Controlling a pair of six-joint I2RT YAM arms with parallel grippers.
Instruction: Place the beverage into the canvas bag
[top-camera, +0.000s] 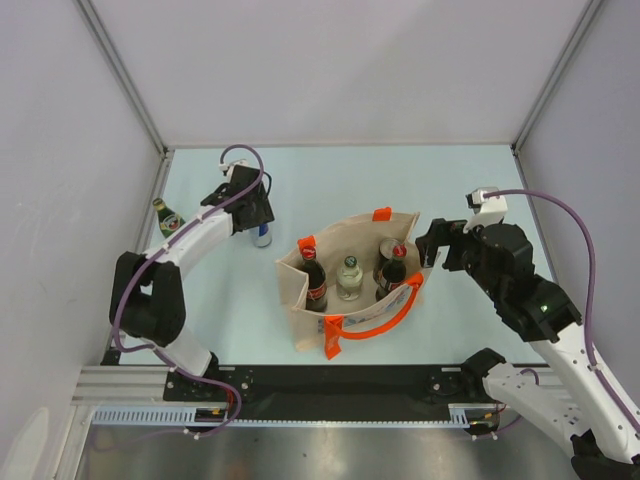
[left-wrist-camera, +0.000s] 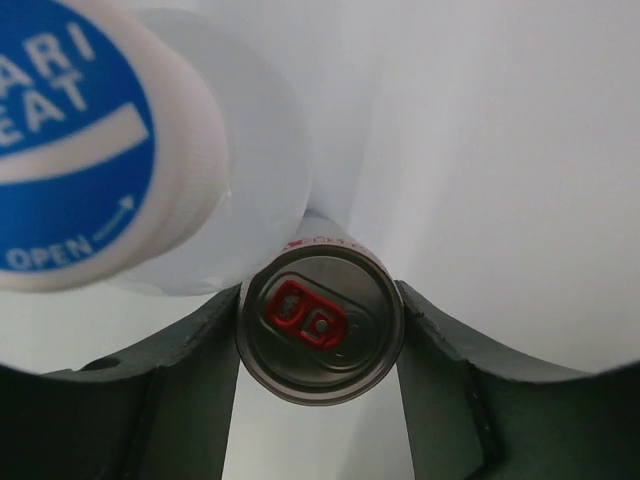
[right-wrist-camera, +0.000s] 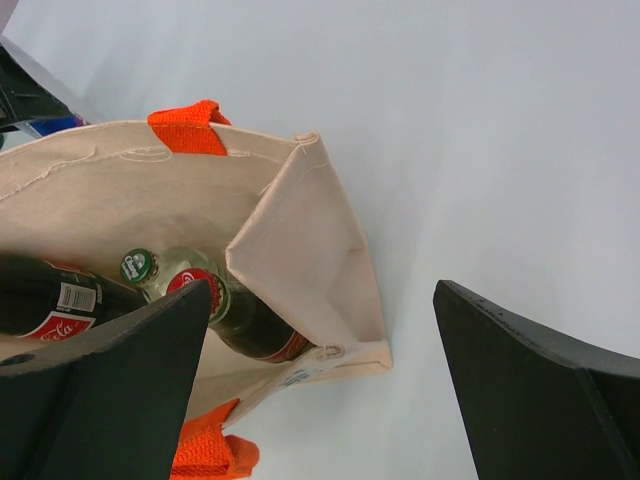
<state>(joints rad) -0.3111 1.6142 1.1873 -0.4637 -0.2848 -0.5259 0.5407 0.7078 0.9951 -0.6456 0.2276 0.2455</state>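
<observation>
**A:** Silver red-tabbed drink can: is it sitting inside the beige, orange-handled canvas bag?

**B:** No, it is standing left of it, with the left gripper clamping it. The right gripper is hanging open beside the bag. I'm advising lifting straight up, clearing the blue-capped white bottle just beside it.

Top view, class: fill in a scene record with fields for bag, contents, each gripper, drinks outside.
Bag: upright, open, mid-table
Contents: bottles, standing
Left gripper: jaws shut on can
Right gripper: jaws open, beside bag
Outside: can, green bottle, white bottle beside can
</observation>
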